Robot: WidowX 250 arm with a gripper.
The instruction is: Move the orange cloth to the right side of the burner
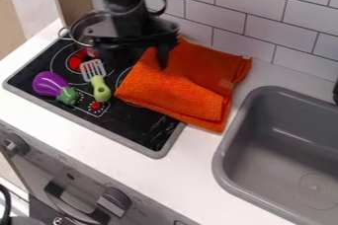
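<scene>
Now, in the camera view, the gripper (130, 59) hangs with its fingers spread wide near the orange cloth (178, 88), which lies folded across the stovetop's (155, 153) back right corner and onto the bench (192, 162) beyond. Close high on that fold and it may snag just the top layer, opening the cloth out; drag too far right, and it could slump over the sink's (221, 159) left rim!
</scene>
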